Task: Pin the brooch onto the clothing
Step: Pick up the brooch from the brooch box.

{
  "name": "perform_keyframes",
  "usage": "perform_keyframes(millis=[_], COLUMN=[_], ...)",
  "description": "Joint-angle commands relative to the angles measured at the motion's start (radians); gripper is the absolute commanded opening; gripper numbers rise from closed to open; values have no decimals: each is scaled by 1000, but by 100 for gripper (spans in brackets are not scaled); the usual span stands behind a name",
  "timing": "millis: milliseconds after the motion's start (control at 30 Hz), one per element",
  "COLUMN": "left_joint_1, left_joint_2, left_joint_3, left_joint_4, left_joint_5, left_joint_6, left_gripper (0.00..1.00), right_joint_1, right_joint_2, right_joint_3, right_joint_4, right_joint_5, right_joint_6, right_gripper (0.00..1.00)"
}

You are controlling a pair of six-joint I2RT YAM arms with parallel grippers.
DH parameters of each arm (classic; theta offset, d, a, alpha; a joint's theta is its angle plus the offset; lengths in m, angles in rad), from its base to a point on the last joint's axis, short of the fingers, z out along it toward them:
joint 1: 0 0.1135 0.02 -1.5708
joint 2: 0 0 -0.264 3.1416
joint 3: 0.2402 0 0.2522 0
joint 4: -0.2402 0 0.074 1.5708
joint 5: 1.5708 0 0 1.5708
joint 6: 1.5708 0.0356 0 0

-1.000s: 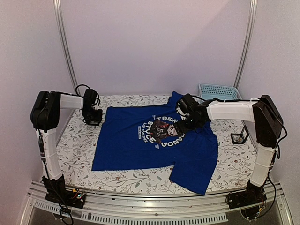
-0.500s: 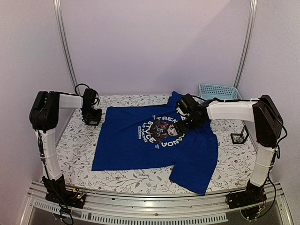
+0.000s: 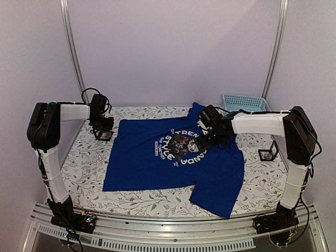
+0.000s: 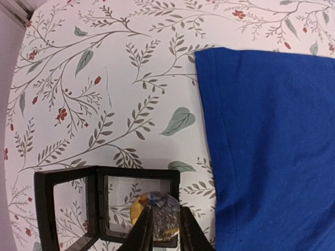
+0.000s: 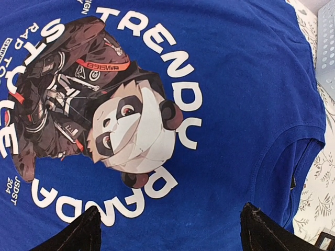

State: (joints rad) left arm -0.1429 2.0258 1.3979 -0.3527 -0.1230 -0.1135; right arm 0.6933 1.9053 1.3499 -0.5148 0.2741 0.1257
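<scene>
The royal-blue T-shirt [image 3: 168, 163] lies flat on the table, its round panda print [image 3: 181, 144] facing up. My left gripper [image 3: 103, 131] is beyond the back corner of the shirt's hem. In the left wrist view it [image 4: 165, 227] is part open above a round brooch [image 4: 162, 212] with blue and yellow colouring, which lies in an open black display case [image 4: 68, 180]. The shirt's edge [image 4: 272, 146] lies to the right of the case. My right gripper [image 3: 203, 137] hangs open over the print. In the right wrist view its fingers [image 5: 78, 235] are spread wide over the panda face [image 5: 131, 130], holding nothing.
A light-blue plastic basket [image 3: 244, 102] stands at the back right. A second small black case [image 3: 269, 153] stands open at the right, beside the shirt. The floral tablecloth [image 3: 86, 168] shows around the shirt. Metal frame posts rise at the back corners.
My left arm has shifted a little to the left and its wrist has risen slightly over the case. The right arm and the shirt have not moved.
</scene>
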Motion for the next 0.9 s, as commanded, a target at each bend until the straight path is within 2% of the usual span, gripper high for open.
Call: perform_keyframes(millis=[0,67,133,367,467,867], left_joint_1=[-48,-46,-40,-20,-14,19], left_joint_2=[-83,-62,-28,11,29,104], left_joint_3=[-36,-34,-17,2,22,33], left_joint_4=[34,18,-18,-49,-45,-45], left_joint_5=[-43,-92,-121,-68,-62,4], left_joint_6=[54,55,64,49,53,32], left_gripper=[18,15,16,50,59,62], right_joint_1=[-5,-5,-5,-5,-5,-5], right_joint_2=[-22,-28,-31,-24,-22,-15], right_joint_3=[40,45,44,32,29,9], right_joint_4=[-2,-1,-1,-5,-4,-4], right_joint_5=[-10,-11,-15,-18,-17,-13], right_joint_6=[-4,-6,-6,-5,-5,0], right_gripper=[90,90,90,90,90,91])
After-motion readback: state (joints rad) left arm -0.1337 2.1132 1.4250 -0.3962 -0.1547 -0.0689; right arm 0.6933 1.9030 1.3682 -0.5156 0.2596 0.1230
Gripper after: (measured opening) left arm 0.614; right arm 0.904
